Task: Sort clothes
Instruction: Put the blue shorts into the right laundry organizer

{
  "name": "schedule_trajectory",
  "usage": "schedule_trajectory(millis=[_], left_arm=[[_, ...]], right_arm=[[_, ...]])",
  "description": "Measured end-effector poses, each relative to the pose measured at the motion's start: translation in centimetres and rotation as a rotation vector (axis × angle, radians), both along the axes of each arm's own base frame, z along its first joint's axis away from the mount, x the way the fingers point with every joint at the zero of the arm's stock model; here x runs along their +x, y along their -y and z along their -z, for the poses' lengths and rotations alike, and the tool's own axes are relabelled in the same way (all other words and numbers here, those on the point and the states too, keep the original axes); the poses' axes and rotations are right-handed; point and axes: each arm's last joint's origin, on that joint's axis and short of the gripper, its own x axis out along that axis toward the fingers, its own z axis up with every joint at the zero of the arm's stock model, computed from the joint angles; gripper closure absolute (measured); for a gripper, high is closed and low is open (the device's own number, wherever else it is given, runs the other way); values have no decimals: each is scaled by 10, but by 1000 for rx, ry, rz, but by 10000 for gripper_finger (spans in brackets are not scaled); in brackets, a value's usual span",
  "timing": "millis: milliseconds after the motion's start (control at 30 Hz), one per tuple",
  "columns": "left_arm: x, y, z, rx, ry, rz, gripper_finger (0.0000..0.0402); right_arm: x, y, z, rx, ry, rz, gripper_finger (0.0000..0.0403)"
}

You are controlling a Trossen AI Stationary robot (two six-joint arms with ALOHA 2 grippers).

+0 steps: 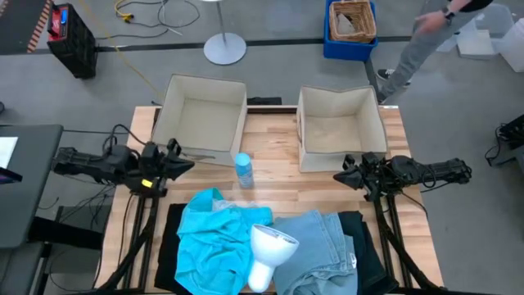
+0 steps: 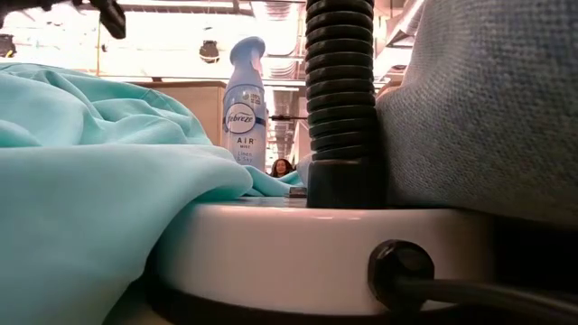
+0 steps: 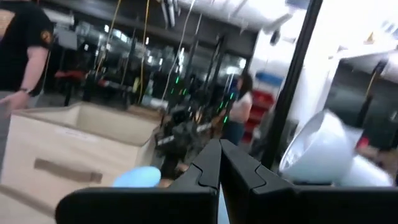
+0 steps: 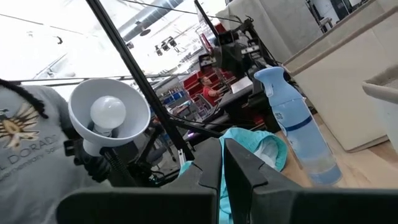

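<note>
The clothes lie in a heap at the table's near edge. A bright turquoise garment [image 1: 214, 242] is on the left and a grey-blue one [image 1: 315, 246] on the right, both resting on black fabric [image 1: 166, 246]. My left gripper [image 1: 190, 164] is shut and hovers at the table's left side, above and left of the heap, touching nothing. My right gripper [image 1: 340, 174] is shut at the table's right side, in front of the right box, also clear of the clothes. In the low view the turquoise cloth [image 2: 90, 181] and the grey-blue cloth [image 2: 488, 99] fill the foreground.
Two open beige fabric boxes [image 1: 203, 119] [image 1: 340, 127] stand at the table's far side. A small blue spray bottle [image 1: 243, 170] stands upright between them and the heap. A white lamp [image 1: 266, 250] on a ribbed stalk sits over the clothes. A person walks by beyond the far right corner.
</note>
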Motion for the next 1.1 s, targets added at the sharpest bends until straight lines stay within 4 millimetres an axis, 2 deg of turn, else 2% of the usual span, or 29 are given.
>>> schedule_trajectory(millis=[100,267,333,400,567,700,967,1100], left_arm=[[21,3,-7,54,-122,-28,401],[52,9,-23,88,-188,-55,401],[64,11,-29,67,-192,-51,401],[72,12,-36,27,-194,-45,401],[84,15,-60,-181,-150,-6,401],[87,15,-75,-292,-113,19,401],[89,16,-85,-352,-49,48,401],[89,21,-85,-344,-72,229,401]], right_arm=[[0,0,1,-2,-15,0,365],[0,2,1,-43,-5,54,365],[-1,5,-7,88,59,68,365],[-4,7,-16,131,107,75,365],[-23,9,-59,51,419,91,365],[-43,9,-93,-8,583,91,365],[-74,11,-155,-70,743,153,365],[-76,11,-186,-40,761,136,365]])
